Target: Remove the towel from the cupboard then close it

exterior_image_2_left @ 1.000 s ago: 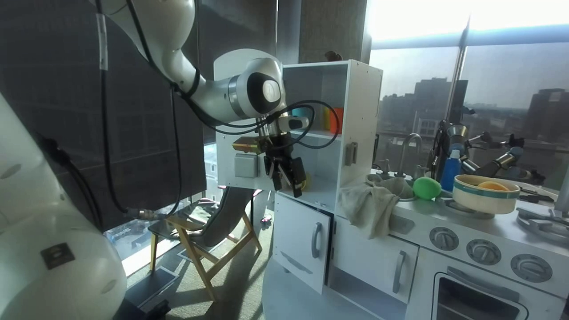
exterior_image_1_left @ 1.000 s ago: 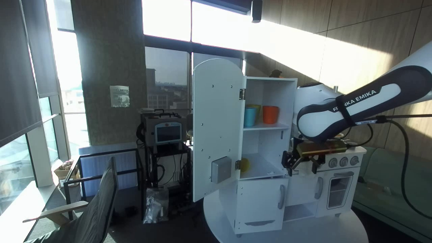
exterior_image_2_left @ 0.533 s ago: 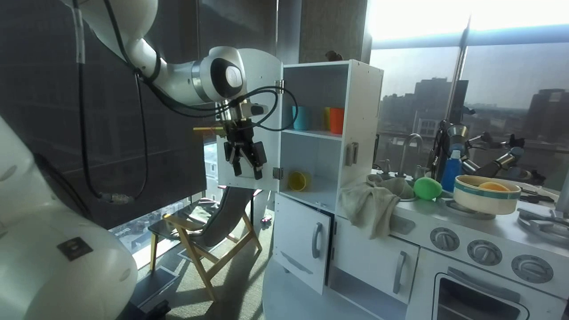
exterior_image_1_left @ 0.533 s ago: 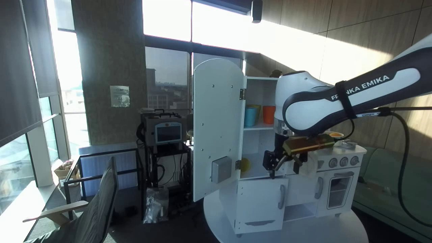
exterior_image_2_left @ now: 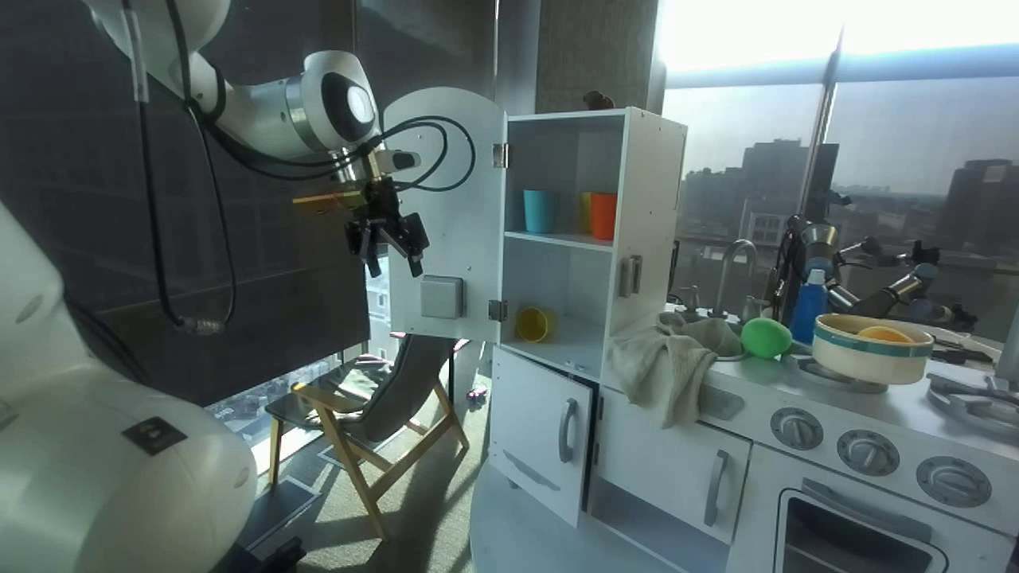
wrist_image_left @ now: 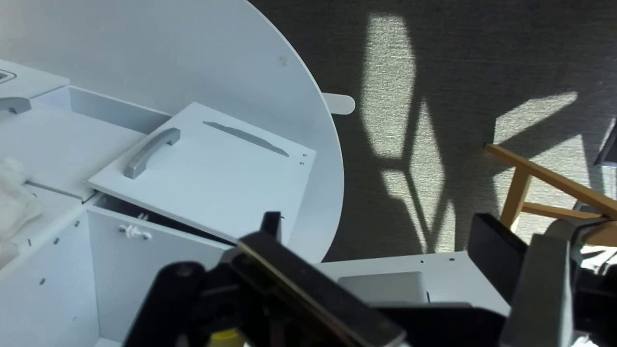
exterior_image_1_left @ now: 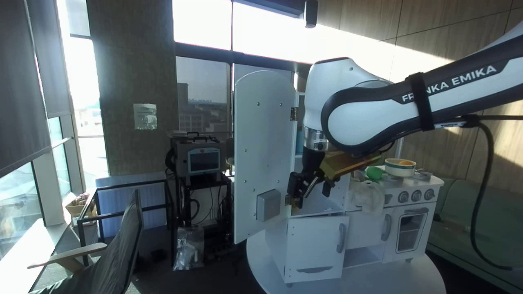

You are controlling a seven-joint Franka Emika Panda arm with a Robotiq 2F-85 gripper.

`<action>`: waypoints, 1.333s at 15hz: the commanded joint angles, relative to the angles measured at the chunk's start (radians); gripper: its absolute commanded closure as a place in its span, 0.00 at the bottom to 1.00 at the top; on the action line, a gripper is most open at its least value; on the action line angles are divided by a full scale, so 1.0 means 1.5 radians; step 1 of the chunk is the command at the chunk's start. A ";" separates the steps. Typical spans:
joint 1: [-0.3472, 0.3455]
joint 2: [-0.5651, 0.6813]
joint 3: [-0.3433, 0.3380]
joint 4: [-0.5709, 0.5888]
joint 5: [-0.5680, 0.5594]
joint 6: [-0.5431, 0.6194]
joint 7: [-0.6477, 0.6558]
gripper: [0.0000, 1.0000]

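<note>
The white cupboard (exterior_image_2_left: pixel 653 199) stands with its tall door (exterior_image_1_left: pixel 261 139) swung wide open in both exterior views; the grey panel (exterior_image_2_left: pixel 441 297) is on the door's inner face. The beige towel (exterior_image_2_left: pixel 665 370) lies outside the cupboard, draped over the front edge of the toy stove's counter; it also shows in an exterior view (exterior_image_1_left: pixel 367 196) and at the wrist view's left edge (wrist_image_left: pixel 14 197). My gripper (exterior_image_2_left: pixel 394 267) is open and empty, in front of the open door's inner face. In the wrist view the gripper's fingers (wrist_image_left: pixel 381 229) are wide apart, with the door beyond.
Cups in blue (exterior_image_2_left: pixel 539 211) and orange (exterior_image_2_left: pixel 603 216) stand on the upper shelf; a yellow cup (exterior_image_2_left: pixel 533 324) lies on the lower one. The lower cabinet door (exterior_image_2_left: pixel 541 446) is slightly ajar. A green ball (exterior_image_2_left: pixel 766 337) and bowl (exterior_image_2_left: pixel 872 350) sit on the stove. A chair (exterior_image_2_left: pixel 398 390) stands below the door.
My open gripper has moved away from the shelves and the towel, toward the open door, and risen. The towel, the cups and the door have not moved.
</note>
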State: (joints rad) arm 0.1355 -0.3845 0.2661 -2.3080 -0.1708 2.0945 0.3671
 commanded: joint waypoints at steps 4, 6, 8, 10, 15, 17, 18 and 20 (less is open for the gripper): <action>0.050 0.097 -0.003 0.116 0.040 0.011 -0.196 0.00; 0.057 0.148 0.006 0.154 0.015 0.016 -0.240 0.00; 0.064 0.198 0.015 0.196 -0.003 0.014 -0.257 0.00; 0.075 0.245 0.021 0.236 -0.010 0.012 -0.277 0.00; 0.112 0.314 0.039 0.307 0.014 -0.104 -0.271 0.00; 0.125 0.324 0.045 0.316 0.009 -0.114 -0.282 0.00; 0.130 0.334 0.047 0.327 0.009 -0.121 -0.286 0.00; 0.139 0.357 0.049 0.347 0.007 -0.102 -0.276 0.00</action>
State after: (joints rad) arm 0.3268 0.0945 0.3344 -1.8679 -0.1635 1.9539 -0.0372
